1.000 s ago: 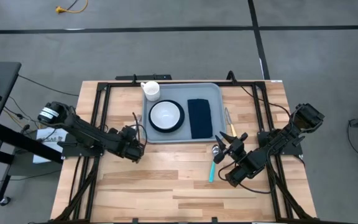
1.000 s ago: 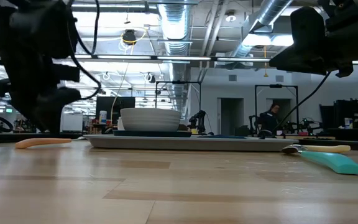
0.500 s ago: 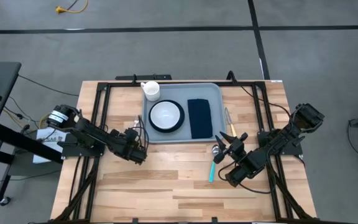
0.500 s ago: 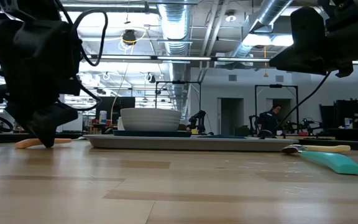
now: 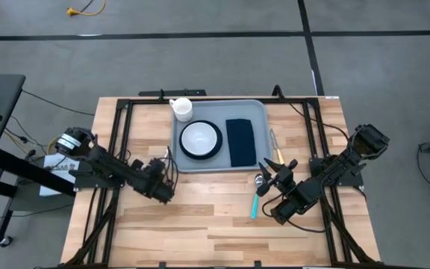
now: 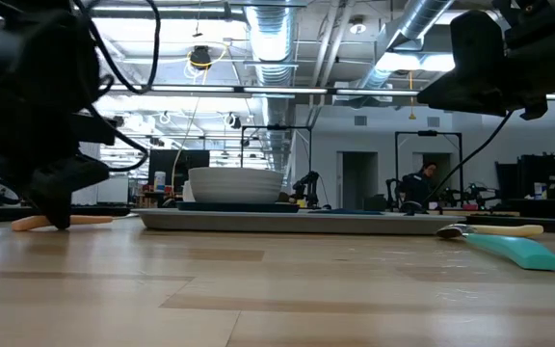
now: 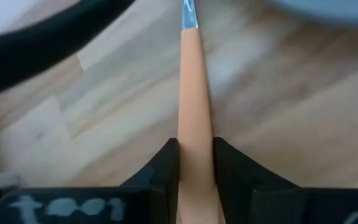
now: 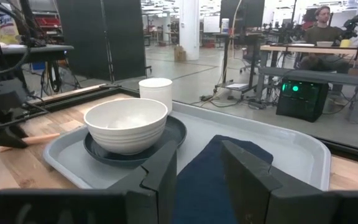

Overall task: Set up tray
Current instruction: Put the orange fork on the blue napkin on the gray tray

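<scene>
Bright overhead lighting; ceiling glare low view; left wrist view blurred.

Left gripper (image 6: 54, 207) down at the table, tip on an orange-handled utensil (image 6: 66, 221); tray (image 6: 297, 221) beyond carries a white bowl (image 6: 236, 183) on a dark plate (image 6: 239, 205); teal-handled utensil (image 6: 511, 251) lies right.

Grey concrete floor (image 5: 200, 67) crossed by dark tape lines (image 5: 163, 34); yellow cable (image 5: 84, 10) at far edge. Beyond the table: open workshop hall, exposed silver ducts (image 6: 422, 29), strip lights (image 6: 258, 89), grey doors (image 6: 362, 180), black partition panels (image 8: 98, 40), desk (image 8: 316, 53) with a seated person (image 8: 322, 25)
</scene>
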Motion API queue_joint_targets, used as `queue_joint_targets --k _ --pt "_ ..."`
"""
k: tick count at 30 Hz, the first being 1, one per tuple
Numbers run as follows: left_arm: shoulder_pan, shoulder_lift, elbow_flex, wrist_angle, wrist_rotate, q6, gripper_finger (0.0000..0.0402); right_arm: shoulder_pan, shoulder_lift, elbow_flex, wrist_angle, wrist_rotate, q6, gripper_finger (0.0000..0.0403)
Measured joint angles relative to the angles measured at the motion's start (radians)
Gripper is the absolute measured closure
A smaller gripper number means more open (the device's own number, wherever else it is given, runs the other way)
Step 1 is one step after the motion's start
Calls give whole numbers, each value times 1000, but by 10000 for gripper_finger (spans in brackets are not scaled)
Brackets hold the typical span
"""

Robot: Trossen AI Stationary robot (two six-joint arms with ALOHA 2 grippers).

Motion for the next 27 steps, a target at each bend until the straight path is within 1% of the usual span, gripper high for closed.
queue_joint_targets --k 4,8,10,15,18,21,24,27 --pt "-55 1 20 -14 25 -54 341 0 0 0 0 0 0 287" --pt "-117 3 53 -36 83 -118 320 0 0 0 0 0 0 287" --pt "-150 3 67 -42 107 -152 316 0 0 0 0 0 0 287" --pt "-243 4 97 -40 155 -249 338 0 0 0 0 0 0 287" --pt "-300 4 118 -28 185 -312 340 0 0 0 1 0 0 287" --pt "-352 4 138 7 199 -360 333 0 0 0 1 0 0 287" --pt "-394 5 152 74 200 -375 324 0 0 0 3 0 0 287" --pt "-424 5 153 167 162 -376 328 0 0 0 4 0 0 287"
